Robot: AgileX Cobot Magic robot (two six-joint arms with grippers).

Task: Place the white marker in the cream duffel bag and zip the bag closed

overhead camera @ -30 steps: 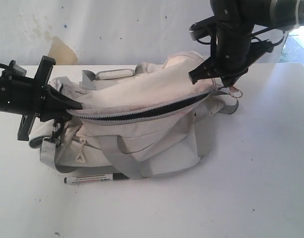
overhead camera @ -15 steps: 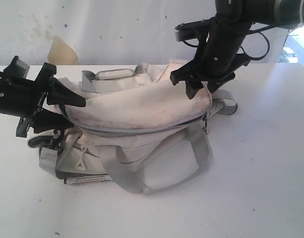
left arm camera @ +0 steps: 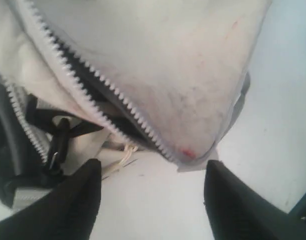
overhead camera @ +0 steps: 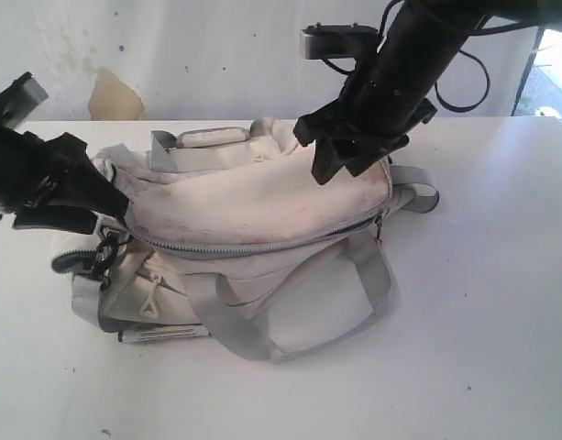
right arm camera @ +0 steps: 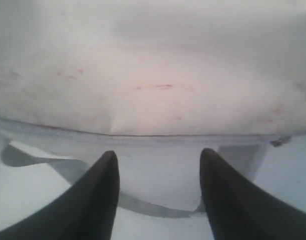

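Cream fabric, grubby and soft: the cream duffel bag with grey zipper trim and grey webbing handles (overhead camera: 262,206) slumps mid-table on the white tabletop (overhead camera: 482,321).

Exterior view:
- The slim white-barrelled marker with black print (overhead camera: 161,335) lies outside the bag at its 7 o'clock corner, part hidden under the bottom edge.
- The left gripper (overhead camera: 111,203) sits at the bag's 9 o'clock end, jaws parted, holding nothing.
- The right gripper (overhead camera: 319,154) hovers over the 1 o'clock shoulder, jaws also spread and empty.
- The zip line looks nearly drawn together from here.

Left wrist view:
- The left gripper (left arm camera: 150,200) is empty, with bare table between its fingers.
- This view shows the grey zipper teeth (left arm camera: 93,80) apart, with a dark gap between the rows. The mouth is open at this end.
- A black clip (left arm camera: 53,150) hangs close by.

Right wrist view:
- The right gripper (right arm camera: 157,195) is wide and empty above the flat grey seam (right arm camera: 143,137).
- There is no gap visible in this view. The marker is unseen in both wrist views.

Risks, as judgement:
- The slack mouth may sag shut, leaving no entry.
- A low reach could nudge the marker further under the bag or roll it away.
- The fingers may snag the handle webbing or the clip.
- Zipping before the marker is inside would spoil the task.
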